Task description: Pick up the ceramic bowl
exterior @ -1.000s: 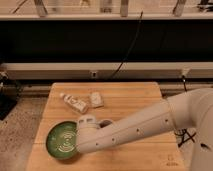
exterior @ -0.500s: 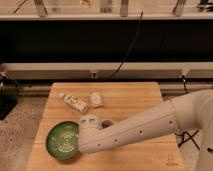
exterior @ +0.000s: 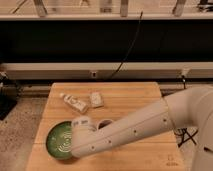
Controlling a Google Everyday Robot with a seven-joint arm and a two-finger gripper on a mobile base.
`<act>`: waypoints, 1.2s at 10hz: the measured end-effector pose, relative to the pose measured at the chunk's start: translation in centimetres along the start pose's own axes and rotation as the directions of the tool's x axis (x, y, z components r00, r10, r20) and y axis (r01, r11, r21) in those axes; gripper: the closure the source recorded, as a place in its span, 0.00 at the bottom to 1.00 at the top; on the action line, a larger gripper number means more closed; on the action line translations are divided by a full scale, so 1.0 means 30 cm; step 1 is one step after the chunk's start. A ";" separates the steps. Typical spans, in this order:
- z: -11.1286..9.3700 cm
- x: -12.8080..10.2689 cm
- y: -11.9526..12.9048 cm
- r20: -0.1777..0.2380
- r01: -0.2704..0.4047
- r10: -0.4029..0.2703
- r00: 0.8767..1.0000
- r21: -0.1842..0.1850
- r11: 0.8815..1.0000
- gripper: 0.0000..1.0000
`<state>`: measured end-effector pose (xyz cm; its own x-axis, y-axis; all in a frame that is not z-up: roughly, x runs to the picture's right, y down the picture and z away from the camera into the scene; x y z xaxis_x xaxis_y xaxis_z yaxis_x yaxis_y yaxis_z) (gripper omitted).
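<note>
Ceramic bowl [exterior: 59, 141], green, pale rings inside: lower left of the frame, on the wooden surface [exterior: 135, 100]. Tool [exterior: 79, 142]: at the arm's end, over the bowl's right rim; how far open, cannot tell. White cup [exterior: 104, 123]: just right of the bowl.

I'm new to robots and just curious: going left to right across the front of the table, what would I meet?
Ceramic bowl → gripper, over the bowl's right edge → small cup → the robot's white arm.
</note>
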<state>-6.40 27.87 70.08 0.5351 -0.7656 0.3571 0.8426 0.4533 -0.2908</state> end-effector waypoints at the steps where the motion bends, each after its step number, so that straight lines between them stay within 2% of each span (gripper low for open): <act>1: -0.010 -0.012 -0.007 0.004 0.020 -0.020 1.000 0.004 1.000 0.28; 2: -0.023 -0.037 -0.021 0.015 0.047 -0.047 0.999 0.007 0.999 0.22; 3: -0.033 -0.062 -0.040 0.024 0.082 -0.082 0.996 0.011 0.997 0.20; 9: -0.032 -0.117 -0.082 0.084 0.168 -0.168 0.982 0.013 0.986 0.20; 12: 0.006 -0.124 -0.090 0.122 0.178 -0.177 0.977 0.008 0.984 0.20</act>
<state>-10.65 29.58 69.70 0.3806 -0.7723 0.5086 0.9247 0.3138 -0.2155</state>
